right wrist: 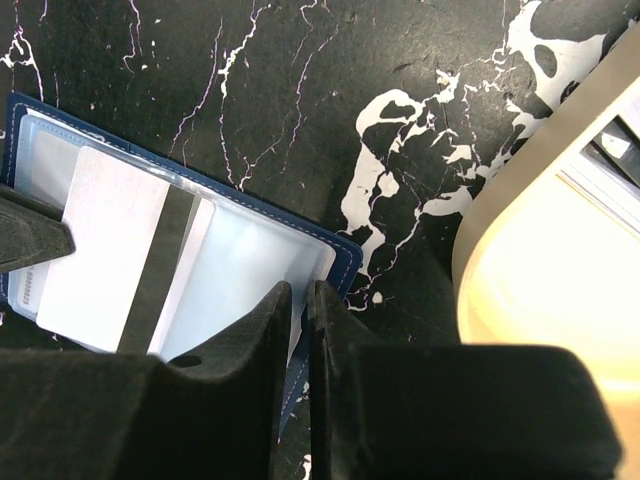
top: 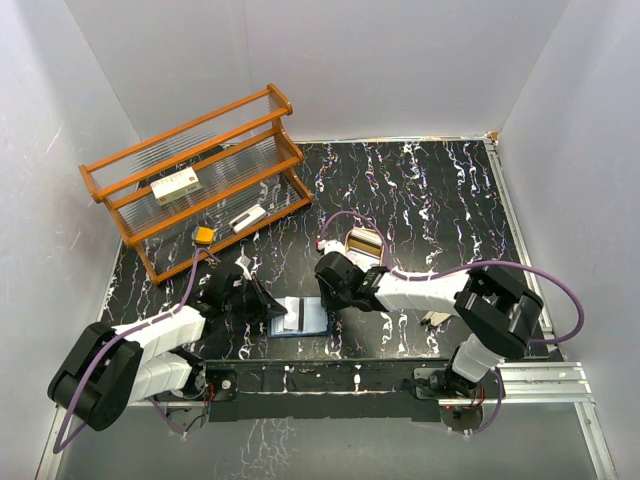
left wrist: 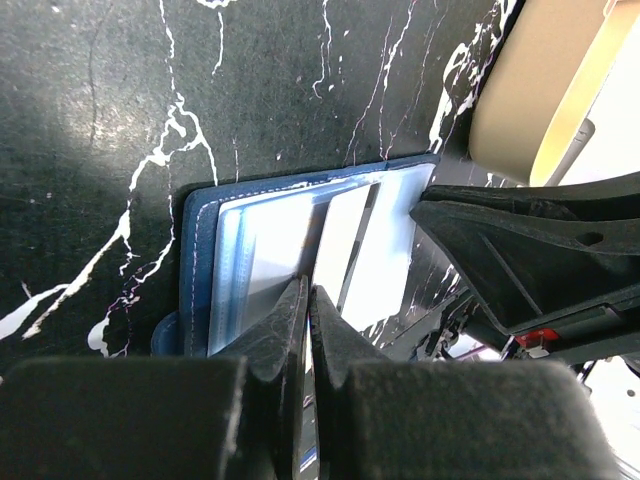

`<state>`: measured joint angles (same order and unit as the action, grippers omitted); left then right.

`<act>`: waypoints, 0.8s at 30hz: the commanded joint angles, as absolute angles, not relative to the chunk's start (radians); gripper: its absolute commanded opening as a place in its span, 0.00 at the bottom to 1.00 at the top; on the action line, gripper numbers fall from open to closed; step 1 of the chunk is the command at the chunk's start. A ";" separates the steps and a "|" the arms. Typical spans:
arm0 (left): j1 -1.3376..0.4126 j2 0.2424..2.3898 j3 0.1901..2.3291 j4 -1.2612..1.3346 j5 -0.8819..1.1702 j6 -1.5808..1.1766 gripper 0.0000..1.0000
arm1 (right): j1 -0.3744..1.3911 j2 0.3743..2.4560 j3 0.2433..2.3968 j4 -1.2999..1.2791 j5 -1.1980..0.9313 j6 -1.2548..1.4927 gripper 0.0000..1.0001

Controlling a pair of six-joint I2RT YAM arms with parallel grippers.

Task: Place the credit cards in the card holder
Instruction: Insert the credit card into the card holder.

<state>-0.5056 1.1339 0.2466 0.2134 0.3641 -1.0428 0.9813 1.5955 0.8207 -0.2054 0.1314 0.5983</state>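
Observation:
The navy card holder [top: 305, 318] lies open on the black marbled table, its light blue pockets facing up. My left gripper [top: 268, 308] is shut on a greyish-white credit card [right wrist: 120, 250] with a dark stripe, and the card lies flat over the holder's pockets. In the left wrist view the card [left wrist: 345, 250] runs forward from between my shut fingertips [left wrist: 308, 298] over the holder [left wrist: 200, 250]. My right gripper [right wrist: 300, 292] is opening at the right edge of the holder [right wrist: 340, 255]. It sits just right of the holder in the top view [top: 332, 298].
An oval tan tray [top: 352, 258] holding more cards stands just behind the right gripper; it also shows in the wrist views [left wrist: 540, 90] [right wrist: 530, 290]. A wooden rack [top: 200, 180] at the back left holds a white box with red marks [top: 176, 185].

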 commanded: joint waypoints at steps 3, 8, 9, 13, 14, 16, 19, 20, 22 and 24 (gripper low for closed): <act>-0.525 1.110 0.230 0.215 0.321 -1.071 0.00 | 0.988 1.544 0.798 -0.196 0.084 0.647 0.12; -0.549 1.117 0.215 0.245 0.305 -1.105 0.00 | 0.991 1.548 0.768 -0.161 0.072 0.669 0.11; -0.551 1.121 0.214 0.249 0.305 -1.112 0.00 | 0.992 1.550 0.764 -0.154 0.072 0.671 0.11; -0.565 1.117 0.214 0.253 0.302 -1.127 0.00 | 0.994 1.554 0.746 -0.128 0.080 0.677 0.11; -0.566 1.114 0.217 0.245 0.298 -1.126 0.00 | 0.993 1.552 0.746 -0.128 0.088 0.677 0.11; -0.570 1.109 0.225 0.232 0.292 -1.118 0.00 | 0.994 1.548 0.750 -0.135 0.103 0.671 0.11; -0.575 1.116 0.232 0.226 0.288 -1.113 0.00 | 0.994 1.530 0.762 -0.146 0.114 0.664 0.12; -0.575 1.123 0.230 0.235 0.290 -1.117 0.00 | 0.994 1.523 0.764 -0.147 0.110 0.661 0.14; -0.577 1.145 0.227 0.266 0.303 -1.127 0.01 | 0.994 1.509 0.772 -0.154 0.101 0.654 0.18; -0.579 1.159 0.229 0.283 0.306 -1.134 0.01 | 0.994 1.494 0.782 -0.180 0.102 0.653 0.21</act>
<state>-0.5682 1.1355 0.2272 0.2634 0.3141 -1.1244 0.9863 1.5497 0.7673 -0.1688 0.1001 0.6563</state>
